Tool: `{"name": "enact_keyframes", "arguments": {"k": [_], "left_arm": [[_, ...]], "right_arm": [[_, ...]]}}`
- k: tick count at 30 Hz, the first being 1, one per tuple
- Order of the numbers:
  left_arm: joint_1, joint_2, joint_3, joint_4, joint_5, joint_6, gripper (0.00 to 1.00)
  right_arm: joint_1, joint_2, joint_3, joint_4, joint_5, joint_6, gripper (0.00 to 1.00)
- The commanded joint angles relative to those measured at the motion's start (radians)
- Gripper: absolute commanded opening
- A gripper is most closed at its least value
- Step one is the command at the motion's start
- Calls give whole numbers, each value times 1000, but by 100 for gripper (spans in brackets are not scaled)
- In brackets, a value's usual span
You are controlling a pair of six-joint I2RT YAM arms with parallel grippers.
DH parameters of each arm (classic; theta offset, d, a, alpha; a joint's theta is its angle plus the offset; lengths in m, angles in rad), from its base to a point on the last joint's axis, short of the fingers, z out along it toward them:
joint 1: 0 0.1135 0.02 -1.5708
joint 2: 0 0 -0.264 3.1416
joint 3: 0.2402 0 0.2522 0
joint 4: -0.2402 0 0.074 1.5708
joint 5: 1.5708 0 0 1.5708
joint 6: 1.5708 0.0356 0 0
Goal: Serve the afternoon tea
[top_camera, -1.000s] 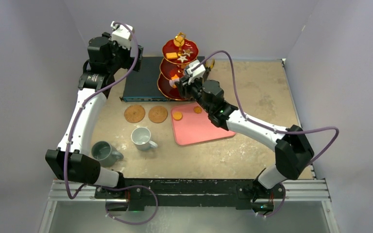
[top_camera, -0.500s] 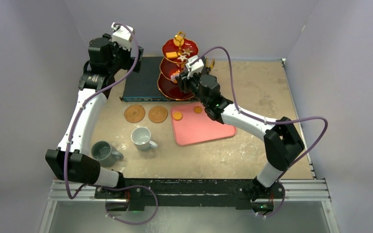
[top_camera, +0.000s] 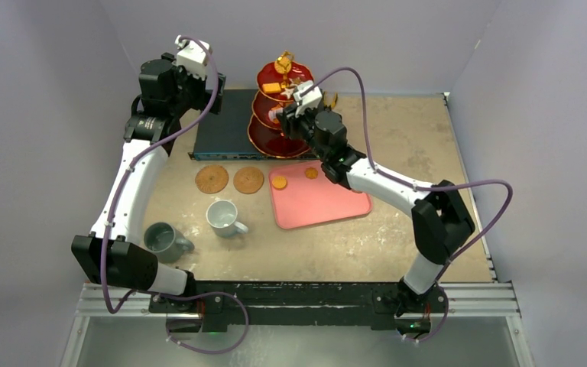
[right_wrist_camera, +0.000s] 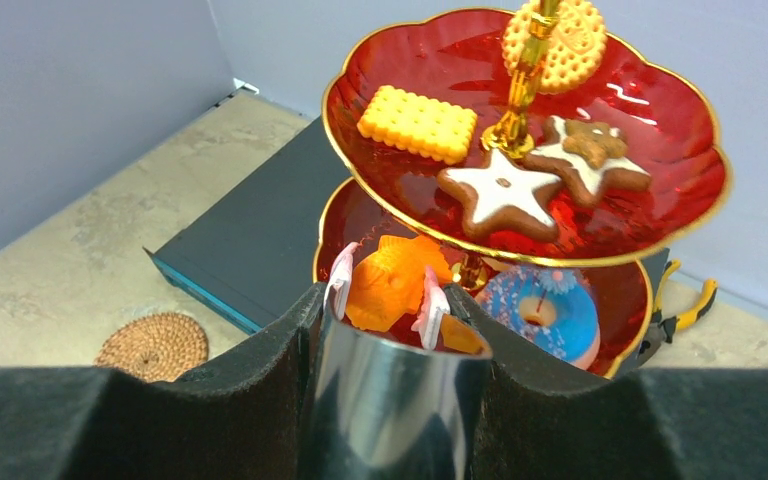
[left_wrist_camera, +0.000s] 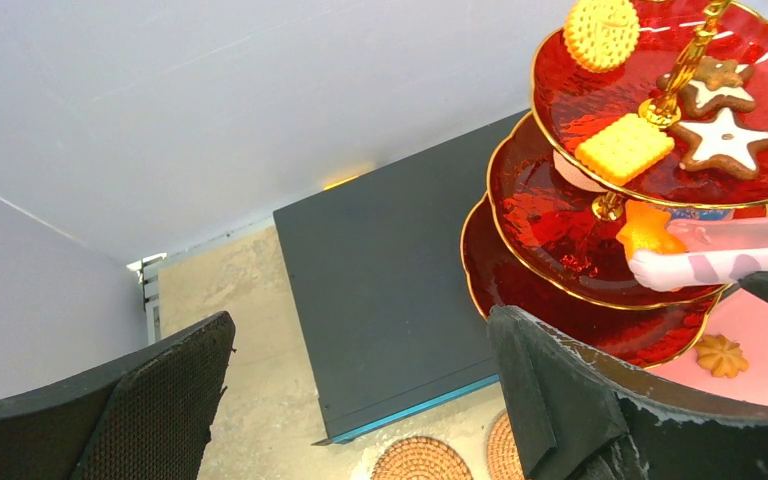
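Right pincer (right_wrist_camera: 385,340), clamped on tongs (right_wrist_camera: 400,400) holding an orange pastry (right_wrist_camera: 395,285), has advanced to the middle tier of the stand (right_wrist_camera: 440,50); release pending. Left pincer (left_wrist_camera: 360,385) wide, idle.

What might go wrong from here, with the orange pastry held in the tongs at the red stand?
The orange pastry is pinched only between the thin tips of the tongs, so it may slip out. Those tips sit just beneath the top-tier rim of the red stand, so lifting could jolt it and scatter the star biscuits.
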Motion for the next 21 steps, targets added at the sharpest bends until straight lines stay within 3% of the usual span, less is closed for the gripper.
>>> {"name": "enact_keyframes", "arguments": {"k": [1,11,21], "left_arm": [[7,-32,2,26,0,-10,99],[8,-31,7,25,4,-15,99],[8,-31,7,26,7,-16,99]], "right_arm": [[-3,9,55,62,-7,-3,42],[-3,-24,30,70,3,-15,52],[16,-170,-82,61,-3,-42,47]]}}
